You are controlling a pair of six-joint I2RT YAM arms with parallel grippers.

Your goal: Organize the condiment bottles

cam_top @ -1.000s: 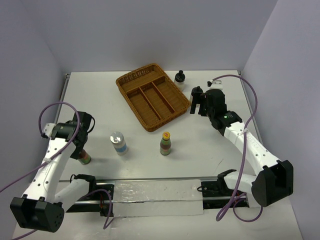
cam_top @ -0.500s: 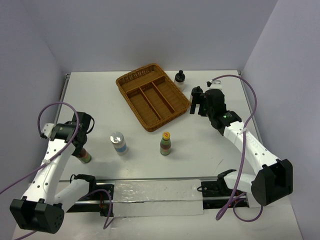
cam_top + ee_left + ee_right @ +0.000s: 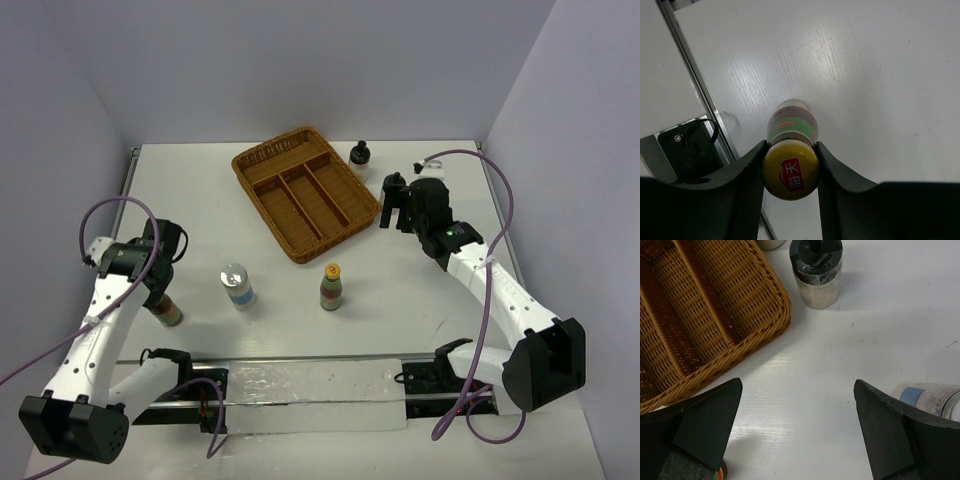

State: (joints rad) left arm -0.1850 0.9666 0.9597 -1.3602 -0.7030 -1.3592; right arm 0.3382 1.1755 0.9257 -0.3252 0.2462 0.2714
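My left gripper (image 3: pixel 160 290) is shut on the yellow cap of a slim red-green labelled bottle (image 3: pixel 170 314) standing at the table's left; in the left wrist view the cap (image 3: pixel 791 171) sits between both fingers. A second yellow-capped bottle (image 3: pixel 331 287) stands mid-table. A white bottle with a silver cap (image 3: pixel 236 284) stands left of it. A squat black-capped bottle (image 3: pixel 360 156) stands beside the wicker basket (image 3: pixel 262 160). My right gripper (image 3: pixel 392 205) is open and empty by the basket's right corner. The right wrist view shows the black-capped bottle (image 3: pixel 816 270) ahead and a white blue-labelled bottle (image 3: pixel 925 397) at the right.
The basket (image 3: pixel 765 285) has several long empty compartments. A metal rail (image 3: pixel 300 372) with cables runs along the near edge. The table's left edge strip (image 3: pixel 695 85) lies close to the held bottle. Purple cables loop off both arms.
My left arm has shifted very slightly while holding the yellow-capped bottle. The right arm and the other bottles have not moved.
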